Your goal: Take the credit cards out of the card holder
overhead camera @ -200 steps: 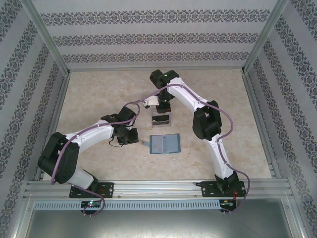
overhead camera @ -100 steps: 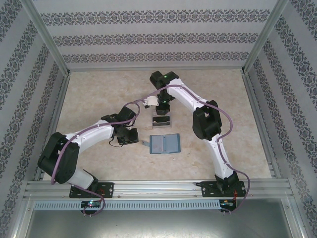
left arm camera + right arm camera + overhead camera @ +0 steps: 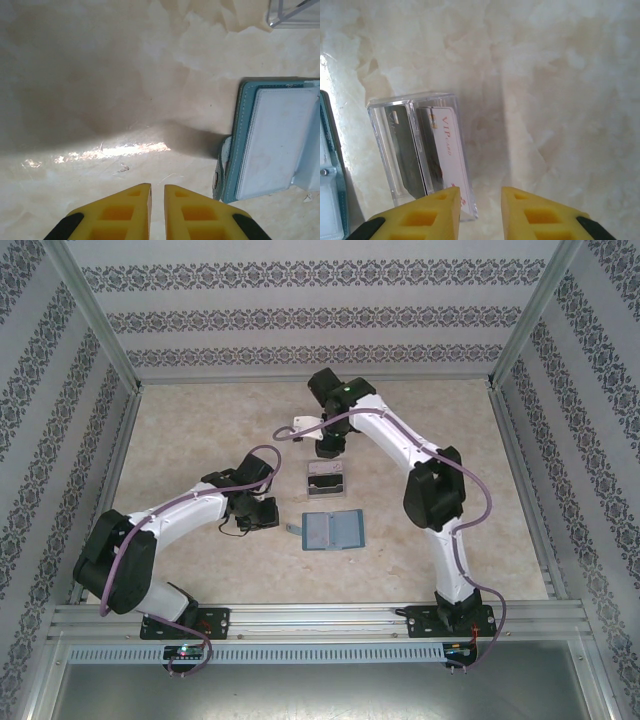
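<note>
My left jaws were drawn almost together, with a thin slit between them and nothing in it. They sat low over the bare bench (image 3: pixel 190 440), to the left of the card holder (image 3: pixel 332 530). The holder lay open and flat near the middle of the bench, its two panels facing up and its small side tab (image 3: pixel 218 167) pointing toward my left jaws. In the left wrist view the panel nearest them looked pale and smooth, and I could not tell whether a card sat in it or it was only the sleeve. Just beyond the holder, on the far side, was the clear tray (image 3: pixel 412 98), and in it were the credit cards (image 3: pixel 440 150): a dark card (image 3: pixel 405 150) with a pale card with red lettering beside it, both out of the holder. My right jaws hung by the far edge of that tray, narrowly parted and empty. I judged the step in hand to be the setting down of a card in the tray, with the jaws free of it. The next move, as I judged it, called for bringing my right jaws nearer, across the tray, to the open holder to find any card left inside. So thin a card would want a light pinch on an exposed edge and a pull along the sleeve. My left jaws would press on the holder or its tab so it did not drag.
</note>
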Robot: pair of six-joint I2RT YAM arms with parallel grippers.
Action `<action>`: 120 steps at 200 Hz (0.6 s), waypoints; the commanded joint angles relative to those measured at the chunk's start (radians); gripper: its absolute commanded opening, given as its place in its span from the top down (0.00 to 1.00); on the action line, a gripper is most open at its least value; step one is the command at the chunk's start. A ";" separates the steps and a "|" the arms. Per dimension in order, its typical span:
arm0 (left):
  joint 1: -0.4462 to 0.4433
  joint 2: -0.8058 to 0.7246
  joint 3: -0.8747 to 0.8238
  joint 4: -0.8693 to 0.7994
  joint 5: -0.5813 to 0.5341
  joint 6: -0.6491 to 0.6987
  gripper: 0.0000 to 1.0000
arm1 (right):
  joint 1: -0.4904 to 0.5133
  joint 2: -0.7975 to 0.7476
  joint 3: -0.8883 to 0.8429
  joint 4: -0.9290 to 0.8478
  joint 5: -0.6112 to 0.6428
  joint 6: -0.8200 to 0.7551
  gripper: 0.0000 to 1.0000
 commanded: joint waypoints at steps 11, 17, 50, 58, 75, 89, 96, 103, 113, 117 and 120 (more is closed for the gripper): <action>0.028 -0.022 0.029 -0.035 -0.013 0.032 0.85 | -0.009 -0.120 -0.113 0.119 -0.035 0.222 0.70; 0.034 -0.023 0.027 -0.029 -0.009 0.033 0.85 | -0.008 -0.145 -0.148 0.149 -0.044 0.269 0.69; 0.080 -0.018 0.020 0.009 0.034 0.046 0.85 | 0.005 -0.297 -0.378 0.318 -0.066 0.568 0.65; 0.090 -0.015 0.022 0.015 0.039 0.052 0.85 | 0.011 -0.332 -0.439 0.353 -0.065 0.645 0.65; 0.108 -0.012 0.023 0.029 0.048 0.063 0.85 | 0.021 -0.401 -0.540 0.402 -0.056 0.814 0.67; 0.124 -0.006 0.025 0.041 0.063 0.073 0.85 | 0.034 -0.457 -0.625 0.444 -0.052 0.960 0.70; 0.130 -0.002 0.024 0.049 0.068 0.077 0.85 | 0.039 -0.483 -0.667 0.465 -0.066 1.021 0.73; 0.136 0.001 0.026 0.055 0.071 0.082 0.85 | 0.047 -0.505 -0.707 0.485 -0.085 1.082 0.74; 0.144 0.006 0.028 0.062 0.074 0.088 0.85 | 0.060 -0.535 -0.765 0.517 -0.109 1.175 0.75; 0.147 0.009 0.030 0.065 0.078 0.091 0.85 | 0.069 -0.546 -0.789 0.530 -0.117 1.206 0.75; 0.148 0.010 0.031 0.068 0.078 0.092 0.85 | 0.076 -0.555 -0.805 0.543 -0.125 1.226 0.75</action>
